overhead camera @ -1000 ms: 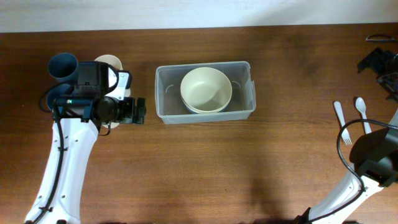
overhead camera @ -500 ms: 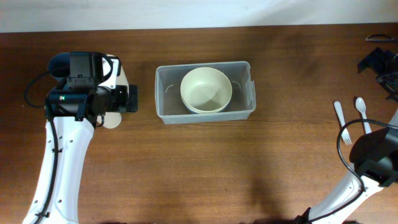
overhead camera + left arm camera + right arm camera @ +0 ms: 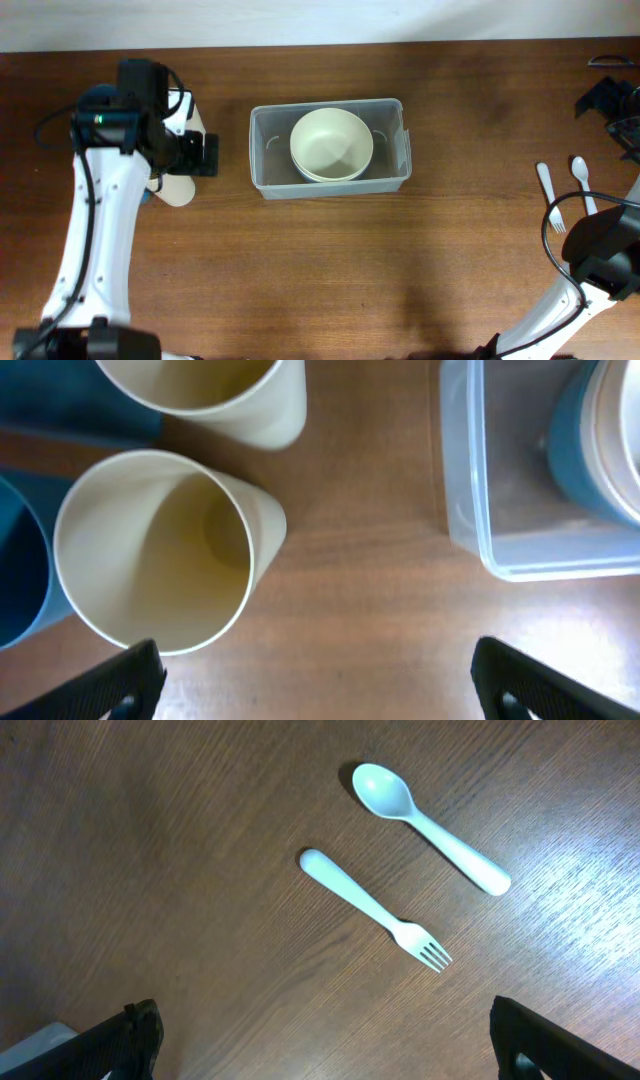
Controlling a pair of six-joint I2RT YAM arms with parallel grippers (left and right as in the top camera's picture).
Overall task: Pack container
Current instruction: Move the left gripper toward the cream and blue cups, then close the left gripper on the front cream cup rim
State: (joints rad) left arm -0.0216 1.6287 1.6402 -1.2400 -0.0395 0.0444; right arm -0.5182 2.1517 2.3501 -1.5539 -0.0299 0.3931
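Since the container [image 3: 262, 182] sits mid-worktop [image 3: 330, 280], nearer the back edge, either arm can reach it from its own side. It already holds a cream bowl [image 3: 331, 143], which the left wrist view shows nested on a blue bowl [image 3: 572, 470]. The stack fills most of the middle, so only narrow room is left at the container's ends.

Just left of the container, toward the back left corner, the left end effector [image 3: 208, 156] hovers with its jaws spread wide and nothing between them. Below it stand a cream cup [image 3: 160, 550], a second cream cup [image 3: 215, 395] and a blue cup [image 3: 18, 585], close together. That wide spread suits a cup's broad mouth, so picking up a cup looks like the step in hand.

Near the right edge, a fork [image 3: 375, 910] and a spoon [image 3: 425, 815] lie side by side, not touching. The right end effector [image 3: 340, 1050] hangs above them, equally wide and empty, seemingly parked within reach of the cutlery.
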